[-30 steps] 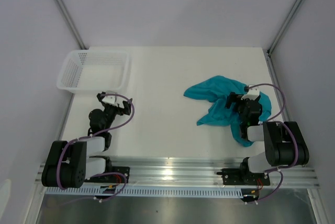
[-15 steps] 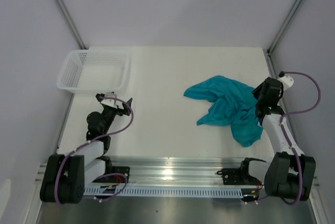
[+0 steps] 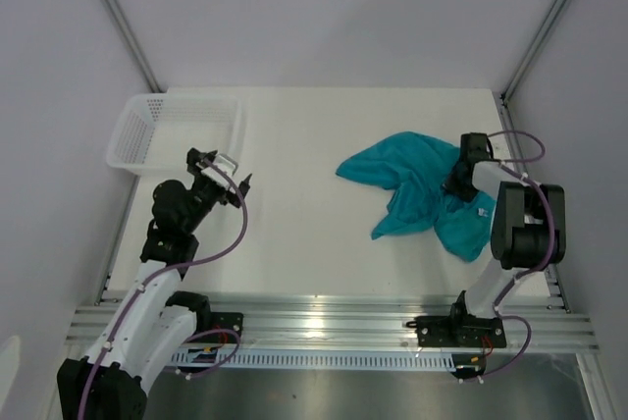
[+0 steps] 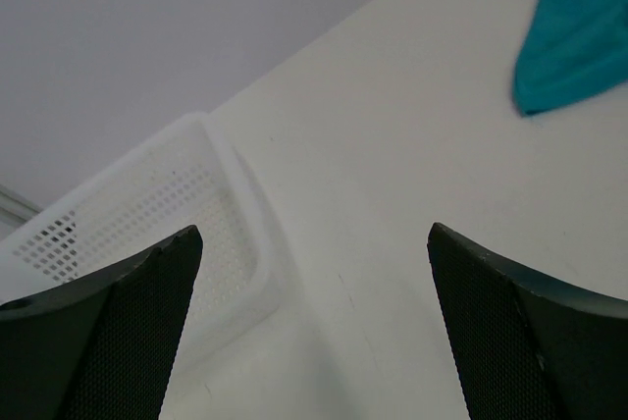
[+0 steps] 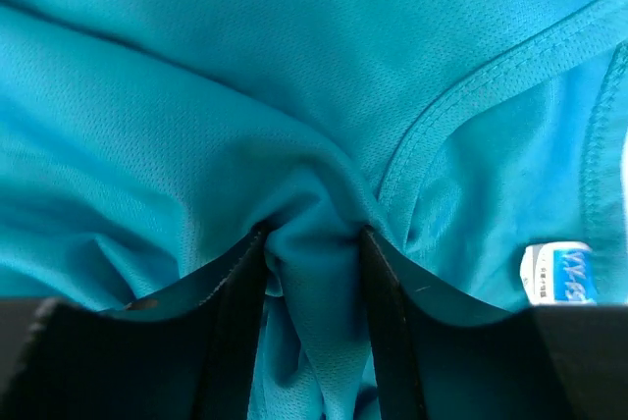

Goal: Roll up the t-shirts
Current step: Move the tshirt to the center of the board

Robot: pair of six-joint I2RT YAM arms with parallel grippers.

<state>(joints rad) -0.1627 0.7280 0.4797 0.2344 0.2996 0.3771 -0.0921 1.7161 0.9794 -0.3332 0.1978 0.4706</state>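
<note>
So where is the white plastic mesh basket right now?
In the top view, the white plastic mesh basket sits at the table's far left corner, just beyond the left hand, well apart from the crumpled teal cotton t-shirt on the right.

The worktop [image 3: 314, 135] lies bare through its middle, along the far edge from 11 to 1 o'clock, and down to 6 o'clock. That leaves a broad lane for either arm. At 10 o'clock a white mesh basket [image 3: 177, 133] blocks the far-left corner. The left tool [image 3: 224, 173], jaws wide, hovers just beside the basket's near-right corner, with open surface toward 3 o'clock. At 3 o'clock the crumpled t-shirt [image 3: 412, 189] fills the right side, and the right tool [image 3: 459, 183], pinched on a fold, sits over it. Slanted frame posts [image 3: 123, 23] rise at both far corners.
</note>
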